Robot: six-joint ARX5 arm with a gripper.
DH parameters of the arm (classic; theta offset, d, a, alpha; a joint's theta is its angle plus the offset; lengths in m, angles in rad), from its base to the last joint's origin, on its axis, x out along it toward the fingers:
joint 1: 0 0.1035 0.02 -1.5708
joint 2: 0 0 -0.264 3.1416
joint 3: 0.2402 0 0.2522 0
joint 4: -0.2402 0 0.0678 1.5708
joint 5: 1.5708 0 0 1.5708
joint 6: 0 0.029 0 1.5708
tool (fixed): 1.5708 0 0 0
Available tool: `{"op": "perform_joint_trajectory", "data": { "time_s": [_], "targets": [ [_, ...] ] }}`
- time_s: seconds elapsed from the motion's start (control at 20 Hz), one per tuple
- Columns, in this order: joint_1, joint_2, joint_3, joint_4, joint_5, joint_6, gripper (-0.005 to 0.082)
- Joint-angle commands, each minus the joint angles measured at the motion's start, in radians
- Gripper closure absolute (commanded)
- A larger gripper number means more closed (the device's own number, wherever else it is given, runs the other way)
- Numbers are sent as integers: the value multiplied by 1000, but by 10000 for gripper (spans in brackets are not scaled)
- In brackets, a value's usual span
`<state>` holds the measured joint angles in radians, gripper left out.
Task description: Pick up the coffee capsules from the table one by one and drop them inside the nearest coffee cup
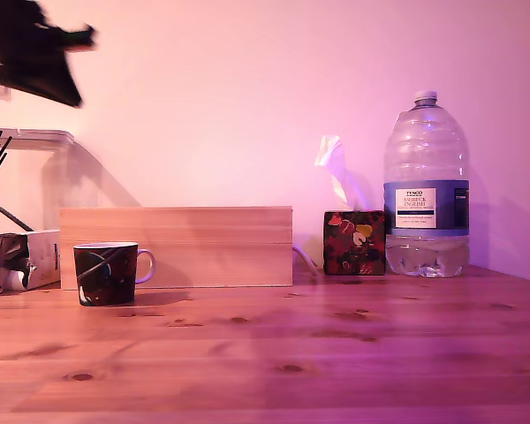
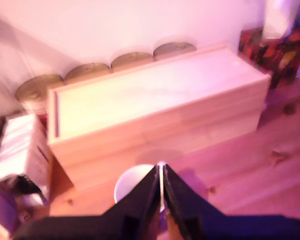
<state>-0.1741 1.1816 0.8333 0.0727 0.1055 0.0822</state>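
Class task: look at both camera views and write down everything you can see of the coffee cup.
The coffee cup is a short dark mug with multicoloured swirling lines, a pale rim and a small pale loop handle facing the exterior view's right. It stands upright on the wooden table, just in front of the pale wooden box. In the wrist view its pale inside shows below the gripper. No capsule is visible inside.

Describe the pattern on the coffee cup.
Dark coffee cup with multicoloured swirling lines and a pale handle; clearest in the exterior view.
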Motion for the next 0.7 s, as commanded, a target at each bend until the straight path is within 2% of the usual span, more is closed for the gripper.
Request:
{"op": "perform_joint_trajectory", "data": {
  "time_s": [0.0, 0.15, 0.3, 0.35, 0.65],
  "targets": [
    [1, -59, -118, 70, 3, 3, 793],
    [2, -166, -276, 121, 3, -29, 793],
    [2, -241, -373, 130, 3, -32, 793],
    [2, -256, -391, 130, 3, -56, 793],
    [2, -267, -402, 131, 3, -56, 793]
  ]
}}
